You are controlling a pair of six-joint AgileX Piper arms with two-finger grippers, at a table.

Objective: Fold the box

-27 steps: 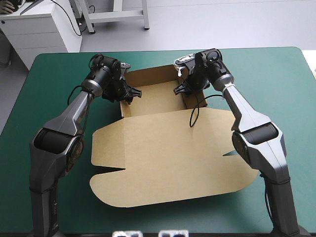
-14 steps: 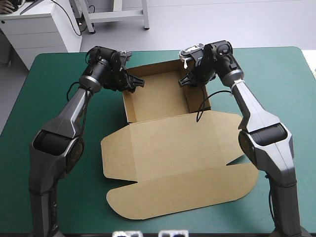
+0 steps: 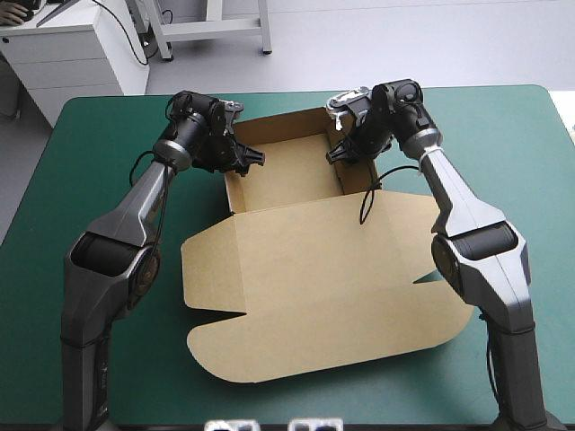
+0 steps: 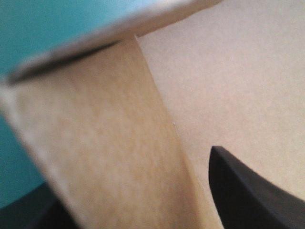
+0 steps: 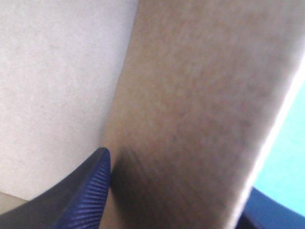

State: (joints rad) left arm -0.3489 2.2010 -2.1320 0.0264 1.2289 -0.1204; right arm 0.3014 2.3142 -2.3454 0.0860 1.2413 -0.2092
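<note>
- Teal-green cloth covers the table (image 3: pixel 99 135), and both arms reach over its far half to the brown box (image 3: pixel 314 269).
- Left pincer (image 3: pixel 244 162): open, astride the left wall (image 3: pixel 230 193) of the box's tray near that wall's far end. In the left wrist view one black finger (image 4: pixel 248 191) stands clear of the wall's inner face. The other shows only as a dark patch on the outer side, with the board upright between them.
- Right pincer (image 3: pixel 340 153): part open, astride the right wall (image 3: pixel 357 175), also near its far end. In the right wrist view a ribbed black finger (image 5: pixel 88 191) stands by the inner face, and the second finger's edge sits on the outer side, toward the teal-green cover.
- The tray lies directly between the two pincers, each pincer straddling one side wall from above.
- Tray: the far wall (image 3: pixel 278 133) and both side walls stand raised around a flat floor (image 3: pixel 287 175). The inner finger of each pincer reaches down into it at the far corners.
- Lid (image 3: pixel 314 296): it lies flat on the table, running from the tray's near edge toward the table's near edge. It is wider than the tray, with rounded flaps spread to the left and right and a notch cut into each side.
</note>
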